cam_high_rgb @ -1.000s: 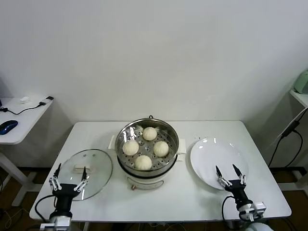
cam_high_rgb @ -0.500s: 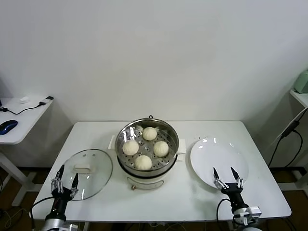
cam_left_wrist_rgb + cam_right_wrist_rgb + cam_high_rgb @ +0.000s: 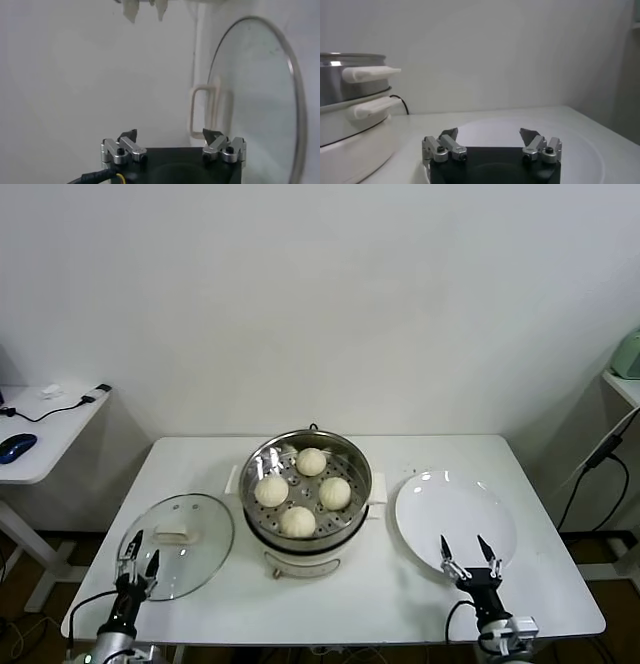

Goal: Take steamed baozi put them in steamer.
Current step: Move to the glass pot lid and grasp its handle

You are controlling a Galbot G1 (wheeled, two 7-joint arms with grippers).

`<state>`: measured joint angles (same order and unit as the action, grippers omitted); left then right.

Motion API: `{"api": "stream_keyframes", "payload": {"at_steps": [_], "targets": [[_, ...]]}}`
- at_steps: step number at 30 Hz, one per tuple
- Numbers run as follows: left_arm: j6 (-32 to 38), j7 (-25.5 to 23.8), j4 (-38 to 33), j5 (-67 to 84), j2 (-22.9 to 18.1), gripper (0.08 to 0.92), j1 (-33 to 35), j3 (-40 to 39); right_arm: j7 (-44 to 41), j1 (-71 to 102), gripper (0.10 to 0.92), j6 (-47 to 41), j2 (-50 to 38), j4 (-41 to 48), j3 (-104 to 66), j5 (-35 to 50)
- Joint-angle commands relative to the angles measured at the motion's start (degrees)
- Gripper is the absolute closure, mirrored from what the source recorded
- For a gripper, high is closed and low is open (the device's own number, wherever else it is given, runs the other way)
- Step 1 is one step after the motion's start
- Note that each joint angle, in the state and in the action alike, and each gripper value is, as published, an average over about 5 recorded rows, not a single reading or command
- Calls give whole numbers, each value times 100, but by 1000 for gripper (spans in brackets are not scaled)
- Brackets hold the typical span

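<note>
On the perforated tray of the steamer (image 3: 306, 529) at the table's middle you see all four steamed baozi (image 3: 298, 521), so loading looks done. One plate (image 3: 455, 517) lies bare; one glass lid (image 3: 178, 531) rests left. Your left gripper (image 3: 139, 555) and right gripper (image 3: 467, 556) hang spread, holding nothing.

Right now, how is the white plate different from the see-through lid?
The white plate is solid white, while the glass lid is see-through with a metal rim. The lid has a white handle on top; the plate has none. The plate lies to the right of the steamer, the lid to its left. Both are round, lie flat on the table and hold no buns.
</note>
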<state>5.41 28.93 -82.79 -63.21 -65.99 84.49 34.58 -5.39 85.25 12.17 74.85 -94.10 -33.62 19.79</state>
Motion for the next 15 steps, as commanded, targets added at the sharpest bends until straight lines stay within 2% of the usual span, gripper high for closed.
{"api": "stream_keyframes", "payload": {"at_steps": [1, 15], "targets": [[-22, 100, 431, -364, 83, 177, -295, -5, 15, 14, 202, -39, 43, 5, -32, -59], [27, 32, 517, -365, 33, 177, -635, -186, 10, -59, 203, -36, 51, 122, 4, -90]]}}
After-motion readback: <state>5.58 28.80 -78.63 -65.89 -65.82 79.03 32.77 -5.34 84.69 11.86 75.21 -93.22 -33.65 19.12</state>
